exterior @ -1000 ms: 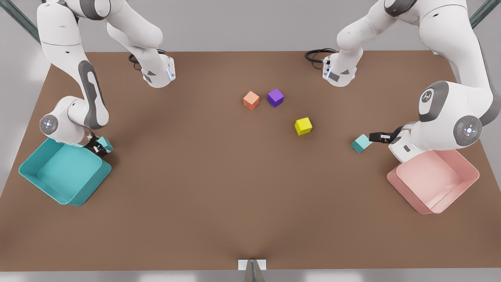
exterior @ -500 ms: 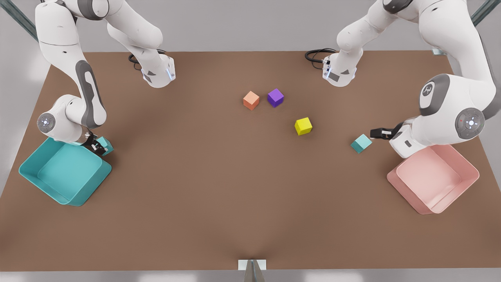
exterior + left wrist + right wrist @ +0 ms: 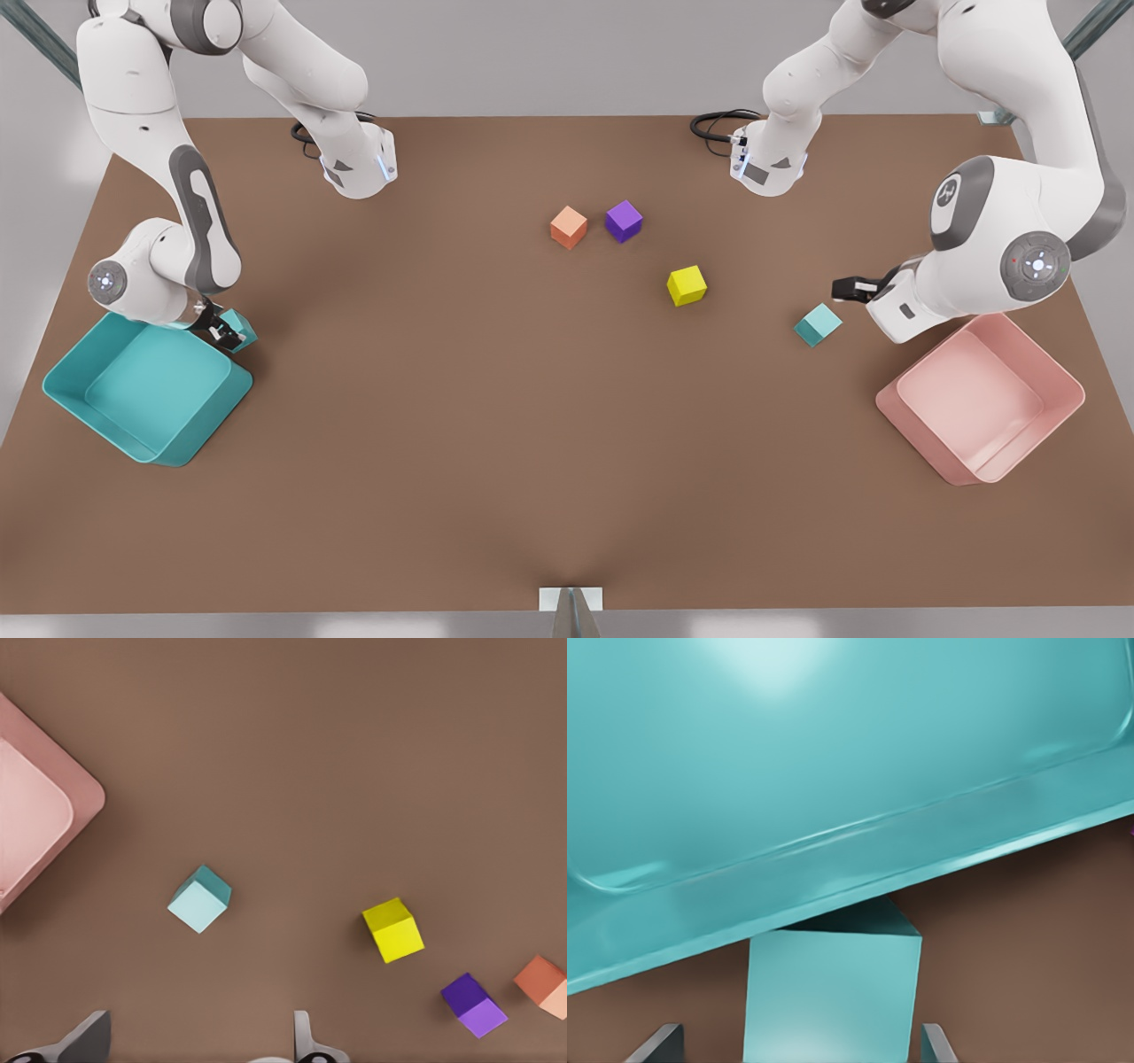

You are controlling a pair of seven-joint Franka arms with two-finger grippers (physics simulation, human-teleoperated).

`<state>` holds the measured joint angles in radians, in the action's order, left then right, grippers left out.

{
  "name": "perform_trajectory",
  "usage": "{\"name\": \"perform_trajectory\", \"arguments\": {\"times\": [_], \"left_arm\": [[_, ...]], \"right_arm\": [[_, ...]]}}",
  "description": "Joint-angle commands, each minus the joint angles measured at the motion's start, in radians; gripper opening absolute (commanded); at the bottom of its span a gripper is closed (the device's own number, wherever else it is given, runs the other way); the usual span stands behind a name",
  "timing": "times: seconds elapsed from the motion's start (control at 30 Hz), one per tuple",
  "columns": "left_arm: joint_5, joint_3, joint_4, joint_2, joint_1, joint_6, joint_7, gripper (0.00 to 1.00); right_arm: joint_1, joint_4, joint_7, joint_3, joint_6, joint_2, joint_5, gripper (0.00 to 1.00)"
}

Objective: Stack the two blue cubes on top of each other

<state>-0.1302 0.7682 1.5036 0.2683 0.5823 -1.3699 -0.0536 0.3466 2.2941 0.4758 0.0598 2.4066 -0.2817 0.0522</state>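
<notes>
One blue cube [image 3: 817,323] lies on the table left of the pink tray; in the left wrist view this blue cube [image 3: 200,898] sits ahead of the fingers. My left gripper [image 3: 844,288] [image 3: 199,1041] hovers just behind it, open and holding nothing. The other blue cube [image 3: 239,327] sits against the teal tray's corner at the front view's left. My right gripper [image 3: 221,331] [image 3: 802,1045] is down at this cube [image 3: 831,997], open, one finger on each side, with a gap at one finger.
A teal tray [image 3: 204,425] stands at the front view's left and a pink tray [image 3: 1059,425] at its right. An orange cube [image 3: 568,227], a purple cube [image 3: 624,221] and a yellow cube [image 3: 687,285] lie mid-table. The two arm bases stand at the back.
My left gripper has drawn back and up from the blue cube near the pink tray, which stayed put. The right arm shifted only slightly at the other cube.
</notes>
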Motion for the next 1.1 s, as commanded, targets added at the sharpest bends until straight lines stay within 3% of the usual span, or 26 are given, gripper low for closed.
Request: {"name": "perform_trajectory", "arguments": {"times": [0.0,0.87,1.07], "left_arm": [[-0.002,0.0,0.0,-0.001,0.001,-0.001,0.035,1.0],[-0.002,0.0,0.001,-0.001,0.001,0.0,0.035,1.0],[-0.002,0.002,0.001,-0.004,0.001,0.015,0.034,1.0]], "right_arm": [[0.002,-0.001,-0.022,0.0,0.014,-0.005,-0.002,0.99],[0.048,-0.008,-0.063,-0.001,0.055,-0.054,-0.002,0.99],[0.055,-0.008,-0.08,-0.003,0.055,-0.054,-0.002,0.83]]}}
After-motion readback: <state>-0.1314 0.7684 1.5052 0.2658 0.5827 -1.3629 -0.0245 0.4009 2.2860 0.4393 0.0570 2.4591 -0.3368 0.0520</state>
